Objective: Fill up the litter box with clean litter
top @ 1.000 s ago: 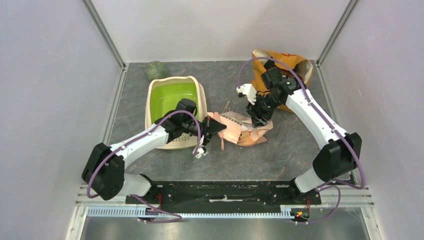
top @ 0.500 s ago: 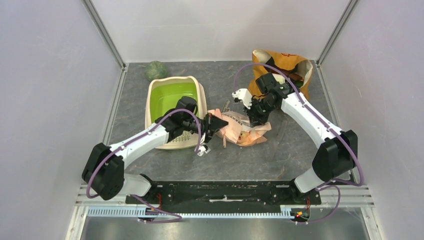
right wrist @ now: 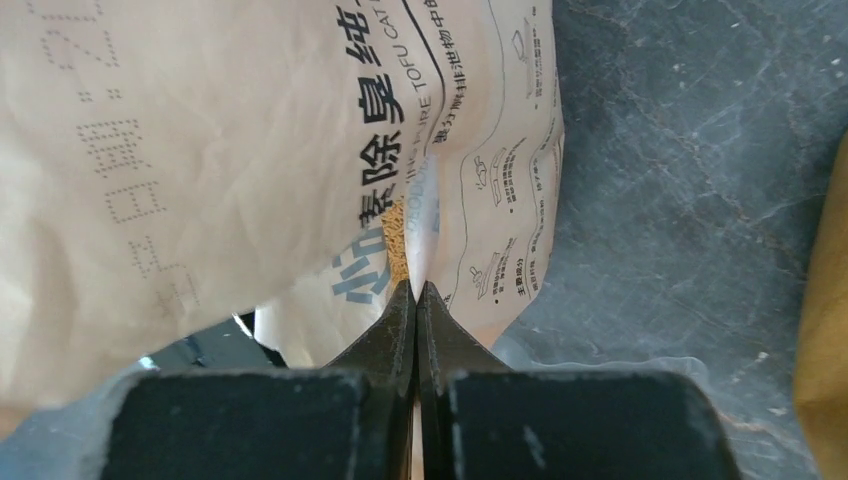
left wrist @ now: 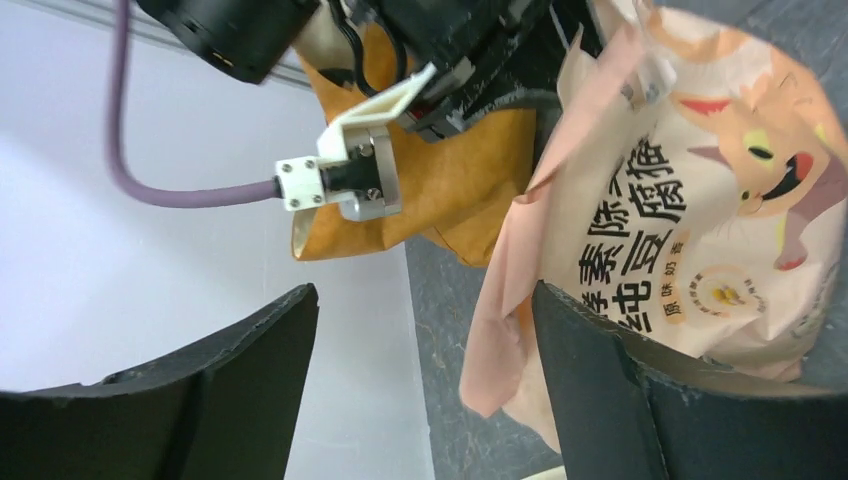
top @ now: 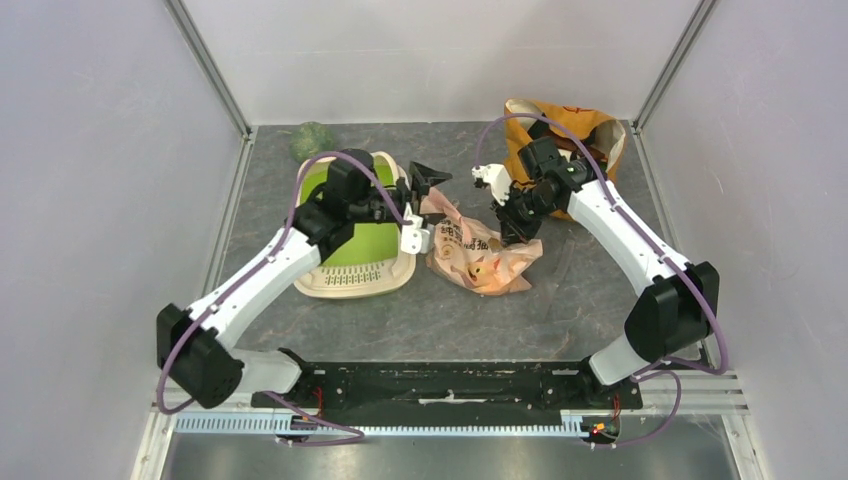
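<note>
- The litter box sits on the grey table, left of centre. Its slotted ledge is at the near end and its bright green inside faces up.
- The left arm reaches over the box and hides part of its inside.
- A few tan grains of litter show in a gap between folds of the printed bag. The bag lies crumpled on the table just to the right of the box.
- The left gripper hangs above the box's far right corner, by the bag's upper left edge. Its jaws stand wide apart and hold nothing. In the left wrist view the bag's edge appears between the fingers; contact cannot be told.
- The right gripper is at the bag's upper right edge, jaws pressed together on a fold of the bag.
- A yellow bag stands at the far right behind the right arm.
- A green ball lies beyond the box.
</note>
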Robot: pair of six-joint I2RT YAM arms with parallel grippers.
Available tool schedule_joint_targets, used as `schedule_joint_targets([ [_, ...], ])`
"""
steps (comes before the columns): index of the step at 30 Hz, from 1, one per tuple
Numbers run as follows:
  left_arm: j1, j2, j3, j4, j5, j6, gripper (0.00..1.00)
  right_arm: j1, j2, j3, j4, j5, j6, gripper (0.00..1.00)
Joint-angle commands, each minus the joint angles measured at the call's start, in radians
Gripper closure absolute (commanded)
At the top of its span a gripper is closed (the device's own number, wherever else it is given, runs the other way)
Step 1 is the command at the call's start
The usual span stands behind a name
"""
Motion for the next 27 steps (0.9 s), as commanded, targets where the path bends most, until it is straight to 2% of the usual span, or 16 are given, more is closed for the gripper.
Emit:
schedule_joint_targets([
  [1, -0.013, -0.114, 0.070, -0.192, 0.095, -0.107, 0.13, -0.027, -0.003, 0.054, -0.031, -0.161, 0.072, 1.00],
  [3, -0.048, -0.112, 0.133, -0.381, 0.119, 0.000, 0.14, -0.038, 0.008, 0.061, -0.033, -0.184, 0.086, 1.00],
  [5, -0.130, -0.078, 0.231, -0.594, 0.049, 0.120, 0.19, -0.047, 0.015, 0.073, -0.034, -0.196, 0.102, 1.00],
  [8, -0.232, 0.004, 0.356, -0.739, -0.029, 0.144, 0.26, -0.058, 0.023, 0.093, -0.037, -0.221, 0.126, 1.00],
  [11, -0.331, 0.092, 0.430, -0.757, -0.131, 0.106, 0.35, -0.057, 0.032, 0.100, -0.040, -0.224, 0.139, 1.00],
  [18, -0.477, 0.305, 0.557, -0.741, -0.388, -0.045, 0.36, -0.063, 0.038, 0.091, -0.040, -0.207, 0.151, 1.00],
  [22, -0.503, 0.408, 0.643, -0.728, -0.498, -0.150, 0.36, -0.066, 0.035, 0.092, -0.041, -0.199, 0.149, 1.00],
  [27, -0.505, 0.425, 0.590, -0.629, -0.605, -0.193, 0.36, -0.074, 0.033, 0.088, -0.045, -0.204, 0.147, 1.00],
])
